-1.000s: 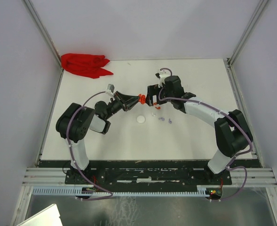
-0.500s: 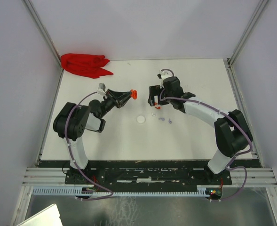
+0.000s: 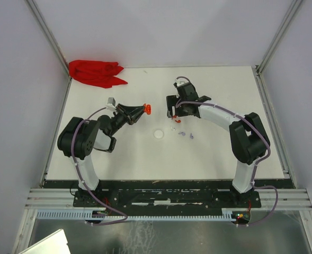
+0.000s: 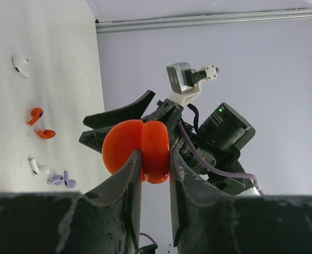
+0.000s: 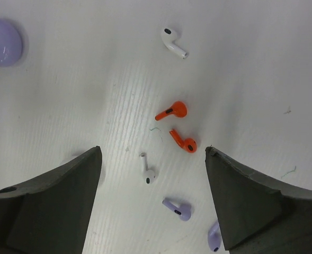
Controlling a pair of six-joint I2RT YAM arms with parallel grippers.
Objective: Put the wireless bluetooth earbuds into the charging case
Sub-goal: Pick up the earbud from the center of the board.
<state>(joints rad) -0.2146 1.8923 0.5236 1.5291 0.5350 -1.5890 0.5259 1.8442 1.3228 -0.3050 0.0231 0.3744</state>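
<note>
The left gripper (image 4: 150,159) clamps the red case (image 4: 137,151) aloft while the right gripper (image 5: 151,153) hangs spread wide over the red earbuds (image 5: 172,112) lying close together on the table (image 5: 65,95), where a careless pinch could flick one away.

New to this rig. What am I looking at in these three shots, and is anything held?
Two robot arms are bolted at the near edge of a white table. The overhead picture looks down from behind them; the other two come from a camera on each wrist, showing that arm's own jaws. The left jaws are shut on an orange-red charging case. The right jaws stand open above loose earbuds: an orange pair, a white pair, a purple pair. A pale round disc lies nearby; a red cloth sits at the far left corner.
</note>
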